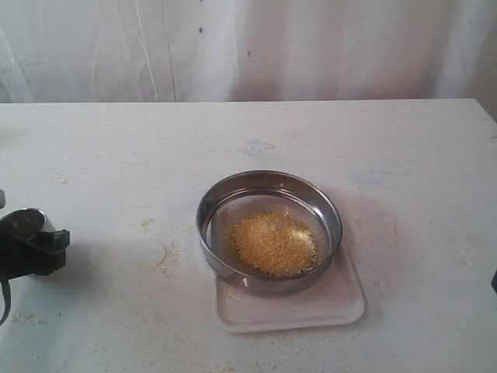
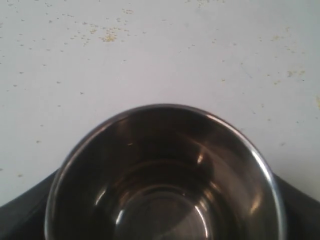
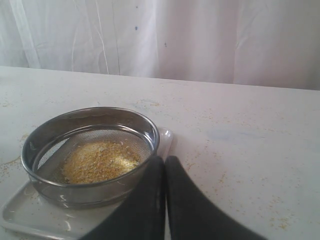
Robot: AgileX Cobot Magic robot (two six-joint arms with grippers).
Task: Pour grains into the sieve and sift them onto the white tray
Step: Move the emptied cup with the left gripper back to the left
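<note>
The sieve (image 1: 264, 284), a wide steel ring, sits on the white tray (image 1: 311, 308) right of the table's middle. A yellowish pile of grains (image 1: 273, 244) lies on its mesh. At the far left edge my left gripper (image 1: 35, 247) is shut on a small steel cup (image 1: 23, 224). The left wrist view looks down into that cup (image 2: 165, 175), which is empty, with black fingers (image 2: 25, 205) on either side. In the right wrist view my right gripper (image 3: 165, 163) is shut and empty, well to the right of the sieve (image 3: 85, 193), grains (image 3: 97, 161) and tray (image 3: 30, 213).
Loose grain specks (image 1: 167, 255) dot the white table left of the tray and around it. A white curtain (image 1: 248, 47) hangs behind the table's far edge. A dark bit of the right arm (image 1: 494, 280) shows at the right border.
</note>
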